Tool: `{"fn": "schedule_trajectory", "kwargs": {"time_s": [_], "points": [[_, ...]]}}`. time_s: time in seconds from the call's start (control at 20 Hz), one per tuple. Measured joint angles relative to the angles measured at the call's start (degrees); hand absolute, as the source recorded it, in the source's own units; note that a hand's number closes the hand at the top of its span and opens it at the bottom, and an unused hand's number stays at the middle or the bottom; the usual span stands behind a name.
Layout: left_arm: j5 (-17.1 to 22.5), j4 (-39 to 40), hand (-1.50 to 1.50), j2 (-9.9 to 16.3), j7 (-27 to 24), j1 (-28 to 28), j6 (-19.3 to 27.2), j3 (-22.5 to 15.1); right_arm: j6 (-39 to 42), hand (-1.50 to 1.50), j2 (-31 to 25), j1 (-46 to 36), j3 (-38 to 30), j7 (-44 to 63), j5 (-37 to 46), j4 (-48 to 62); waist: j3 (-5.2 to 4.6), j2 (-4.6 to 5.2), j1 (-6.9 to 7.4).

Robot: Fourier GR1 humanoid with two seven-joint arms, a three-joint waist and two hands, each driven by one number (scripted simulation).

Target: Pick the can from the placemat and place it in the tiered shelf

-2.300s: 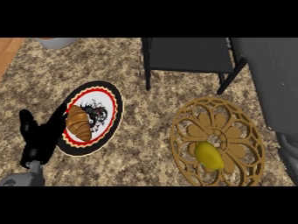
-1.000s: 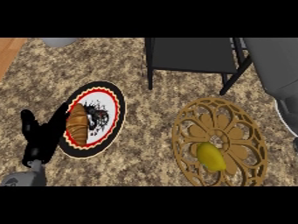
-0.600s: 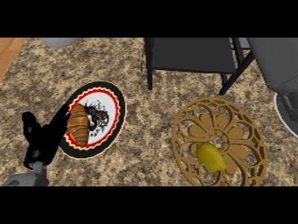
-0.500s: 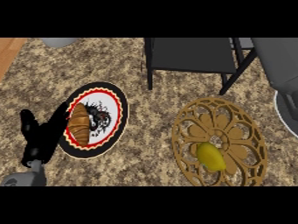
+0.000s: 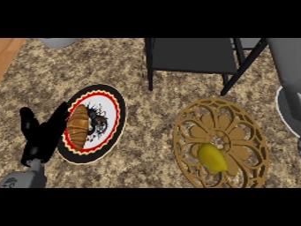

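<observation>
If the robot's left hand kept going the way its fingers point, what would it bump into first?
Probably the brown croissant on the round black, red and white plate. The black left hand points up and right toward it, though its height above the plate is unclear.

So on the bench (image 5: 140, 114) I count one round black plate (image 5: 111, 115) with a red and white rim, and it's got exactly one croissant (image 5: 78, 125) on it. There's also one gold openwork placemat (image 5: 219, 142) carrying a single yellow lemon-looking fruit (image 5: 212, 157), plus one dark tiered shelf (image 5: 193, 56) up top and one grey bowl-ish thing (image 5: 59, 42) peeking in at the top edge. Only one black robot hand (image 5: 39, 137) shows clearly, low on the left, and there's one big grey arm piece (image 5: 299, 92) down the right side.
</observation>
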Motion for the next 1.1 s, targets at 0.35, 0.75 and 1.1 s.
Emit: {"fn": "schedule_trajectory", "kwargs": {"time_s": [0.35, 0.75, 1.1], "points": [[-0.1, 0.9, 0.0, 0.2, -1.1, 0.1, -0.7, 0.4, -5.1, -1.5, -0.7, -1.3, -6.3, -0.7, -6.0, -1.5, -0.01, -0.03, 0.07], [-0.9, 0.9, 0.0, -0.7, -2.6, 1.1, -0.2, 0.3, -12.3, -1.5, -6.8, 1.0, -8.1, 1.4, -5.2, -3.9, 0.1, -0.32, -0.67], [-0.8, 0.5, 0.0, -0.8, -1.7, 1.2, 0.1, 1.0, -11.4, -1.5, -13.1, 6.6, -11.9, 4.2, -9.4, -11.0, 0.1, -0.63, -1.51]]}}
